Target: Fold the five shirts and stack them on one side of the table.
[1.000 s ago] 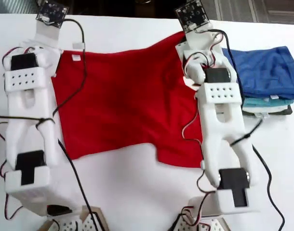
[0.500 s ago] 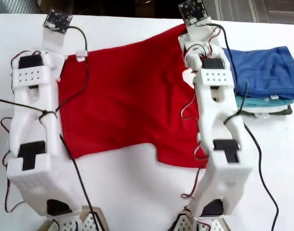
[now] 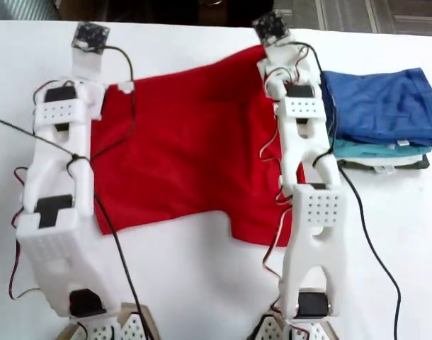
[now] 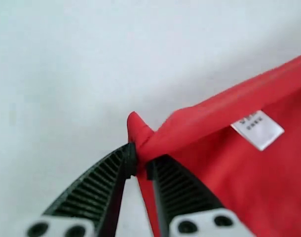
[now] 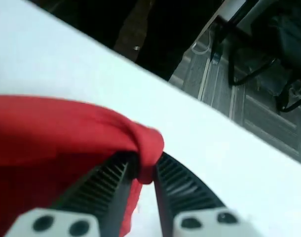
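Red shirt (image 3: 188, 149): spread mostly flat on the white counter (image 3: 202, 283), just beside the stack of folded shirts (image 3: 382, 106). The stack has blue on top, then teal, white and a dark layer. The red shirt's near hem is stepped and reaches farther out on the side toward the stack. We see a white label (image 4: 257, 129) at its far edge, by the corner away from the stack.

Left gripper (image 4: 139, 160): fingers (image 4: 98, 187) clenched on the red shirt's far corner away from the stack, with a small peak of cloth pinched between them.

Right gripper (image 5: 145, 165): clenched on the far corner nearest the stack, cloth bunched over the tips.

Versus one second earlier, we note that both arms have drawn slightly back toward their bases. The corner away from the stack has drawn toward the stack, narrowing the spread. Stack unchanged.
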Robot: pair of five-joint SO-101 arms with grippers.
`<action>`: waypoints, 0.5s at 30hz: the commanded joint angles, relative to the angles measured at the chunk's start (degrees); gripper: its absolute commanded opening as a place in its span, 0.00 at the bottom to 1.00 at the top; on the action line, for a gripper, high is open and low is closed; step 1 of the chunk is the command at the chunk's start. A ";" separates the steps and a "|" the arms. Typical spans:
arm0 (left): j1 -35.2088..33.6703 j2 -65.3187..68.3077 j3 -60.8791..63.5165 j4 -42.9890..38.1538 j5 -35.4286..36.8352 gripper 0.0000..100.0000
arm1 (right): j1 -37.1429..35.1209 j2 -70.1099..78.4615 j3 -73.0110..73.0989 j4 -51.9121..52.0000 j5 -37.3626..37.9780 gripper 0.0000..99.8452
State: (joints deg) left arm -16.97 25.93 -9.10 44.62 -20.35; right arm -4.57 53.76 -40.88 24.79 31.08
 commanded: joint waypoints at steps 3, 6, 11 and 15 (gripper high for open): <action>0.35 4.66 -0.48 -1.32 0.09 0.03 | 0.92 2.77 -5.80 3.30 0.62 0.02; 0.26 7.30 -0.48 -1.32 0.00 0.03 | 0.04 4.18 -6.24 5.32 0.62 0.02; 0.18 8.00 -0.57 -0.79 0.00 0.03 | -0.66 4.09 -6.33 6.29 0.62 0.02; -0.79 8.00 -5.67 4.66 0.18 0.03 | -0.48 1.10 -6.33 6.64 0.62 0.02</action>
State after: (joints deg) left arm -16.97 34.73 -10.15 45.58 -20.35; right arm -4.92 59.21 -44.31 31.03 31.16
